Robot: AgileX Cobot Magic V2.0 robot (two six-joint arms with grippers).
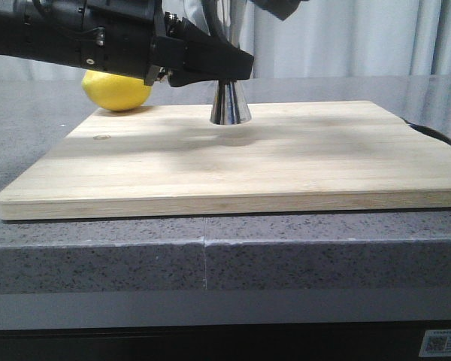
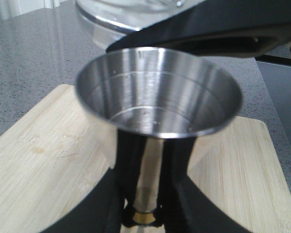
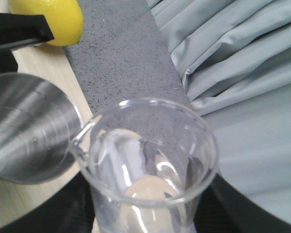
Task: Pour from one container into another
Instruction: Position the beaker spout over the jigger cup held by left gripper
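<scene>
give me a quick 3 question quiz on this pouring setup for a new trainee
1. True or false: the tall shiny steel hourglass jigger stands on the pale wooden cutting board.
2. Which gripper is shut on the jigger's narrow gold-coloured waist? A) left B) right C) neither
3. Fill in: behind the board's far left corner lies a yellow ____.

Key
1. False; its lower cone hangs just above the board in the front view.
2. A; the left gripper clamps the waist, while the right gripper holds the small clear glass beaker, lip beside the jigger's rim.
3. lemon, on the grey stone counter.
</scene>
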